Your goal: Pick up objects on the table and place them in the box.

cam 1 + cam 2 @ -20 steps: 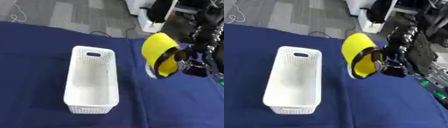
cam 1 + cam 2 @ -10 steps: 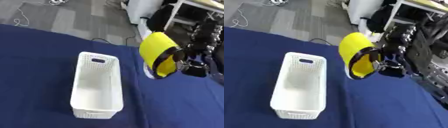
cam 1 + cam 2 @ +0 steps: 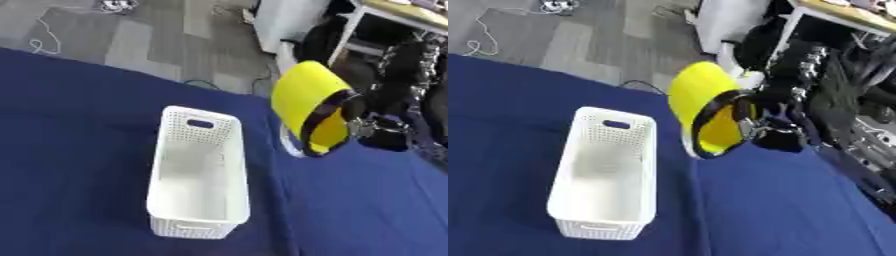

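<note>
Your right hand (image 3: 773, 131) is largely a dark blur against the black arm behind it; its fingers appear curled round the dark rim of the yellow object (image 3: 308, 107), but individual finger positions cannot be resolved. Your left hand is out of both views. The yellow object is a smooth, curved shell, glossy yellow outside, with a dark band round its open edge (its exact type cannot be determined). It hangs tilted in the air, clear of the blue cloth (image 3: 79, 130), to the right of the box (image 3: 199, 175) and not above it. The box is a white plastic basket, long and rectangular, with perforated walls and a slot handle at its far end. Its interior looks bare.
</note>
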Controlling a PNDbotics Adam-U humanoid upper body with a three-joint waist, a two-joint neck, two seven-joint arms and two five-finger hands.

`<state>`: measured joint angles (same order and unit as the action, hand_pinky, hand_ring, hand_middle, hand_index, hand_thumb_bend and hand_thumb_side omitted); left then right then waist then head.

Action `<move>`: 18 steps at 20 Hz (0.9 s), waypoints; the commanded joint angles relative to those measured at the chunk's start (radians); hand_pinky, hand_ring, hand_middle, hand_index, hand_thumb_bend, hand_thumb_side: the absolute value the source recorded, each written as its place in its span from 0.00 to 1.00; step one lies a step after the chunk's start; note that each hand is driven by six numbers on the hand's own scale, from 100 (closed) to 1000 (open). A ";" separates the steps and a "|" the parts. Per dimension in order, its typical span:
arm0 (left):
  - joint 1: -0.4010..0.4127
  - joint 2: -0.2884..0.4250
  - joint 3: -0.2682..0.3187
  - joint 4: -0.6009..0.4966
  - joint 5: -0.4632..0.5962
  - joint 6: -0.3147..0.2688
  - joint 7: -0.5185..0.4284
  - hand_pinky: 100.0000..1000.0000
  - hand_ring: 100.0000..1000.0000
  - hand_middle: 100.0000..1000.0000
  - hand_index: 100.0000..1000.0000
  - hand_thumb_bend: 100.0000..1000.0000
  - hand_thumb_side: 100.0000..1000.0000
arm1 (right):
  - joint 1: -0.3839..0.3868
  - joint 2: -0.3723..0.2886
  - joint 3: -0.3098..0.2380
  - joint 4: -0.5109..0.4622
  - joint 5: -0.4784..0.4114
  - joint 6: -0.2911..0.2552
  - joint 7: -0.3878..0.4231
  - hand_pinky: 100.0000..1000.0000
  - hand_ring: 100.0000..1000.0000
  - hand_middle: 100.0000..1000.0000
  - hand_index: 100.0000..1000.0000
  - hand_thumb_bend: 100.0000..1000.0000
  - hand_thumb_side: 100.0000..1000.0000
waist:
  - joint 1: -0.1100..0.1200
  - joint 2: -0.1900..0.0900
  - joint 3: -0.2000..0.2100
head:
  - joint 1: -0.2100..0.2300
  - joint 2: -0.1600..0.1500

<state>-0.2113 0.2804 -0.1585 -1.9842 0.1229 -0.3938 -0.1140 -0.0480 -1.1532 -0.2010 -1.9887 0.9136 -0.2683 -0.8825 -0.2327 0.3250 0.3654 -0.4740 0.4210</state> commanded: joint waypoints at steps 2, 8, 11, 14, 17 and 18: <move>-0.022 -0.003 0.002 -0.016 0.016 0.006 0.000 0.77 0.49 0.66 0.78 0.00 0.80 | -0.022 -0.037 -0.001 -0.004 -0.020 -0.031 -0.007 0.00 0.00 0.00 0.03 0.00 0.56 | 0.007 -0.023 0.006 | 0.010 -0.021; -0.047 -0.011 -0.004 -0.016 0.033 0.011 -0.005 0.77 0.49 0.66 0.78 0.00 0.80 | -0.045 -0.039 0.018 -0.005 -0.032 -0.048 0.010 0.00 0.00 0.00 0.03 0.00 0.57 | 0.007 -0.025 0.029 | 0.021 -0.023; -0.064 -0.022 -0.002 -0.016 0.041 0.015 0.000 0.77 0.49 0.66 0.78 0.00 0.80 | -0.050 -0.040 0.025 -0.004 -0.033 -0.057 0.018 0.00 0.00 0.00 0.03 0.00 0.57 | 0.007 -0.028 0.031 | 0.024 -0.023; -0.079 -0.035 -0.005 -0.016 0.050 0.023 0.001 0.77 0.50 0.66 0.78 0.00 0.81 | -0.049 -0.036 0.036 0.000 -0.027 -0.068 0.029 0.00 0.00 0.00 0.03 0.00 0.57 | 0.007 -0.030 0.032 | 0.034 -0.022; -0.085 -0.046 -0.007 -0.016 0.057 0.032 0.002 0.77 0.50 0.66 0.78 0.00 0.81 | -0.051 -0.029 0.046 0.004 -0.019 -0.077 0.039 0.00 0.00 0.00 0.03 0.00 0.57 | 0.007 -0.028 0.033 | 0.039 -0.021; -0.086 -0.049 -0.007 -0.016 0.059 0.035 0.002 0.77 0.50 0.66 0.78 0.00 0.81 | -0.052 -0.028 0.049 0.005 -0.018 -0.081 0.041 0.00 0.00 0.00 0.03 0.00 0.57 | 0.007 -0.027 0.032 | 0.039 -0.020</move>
<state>-0.2843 0.2353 -0.1620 -1.9842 0.1724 -0.3656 -0.1140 -0.0885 -1.1529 -0.1451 -1.9818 0.8929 -0.3252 -0.8282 -0.2331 0.3183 0.3989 -0.4393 0.4106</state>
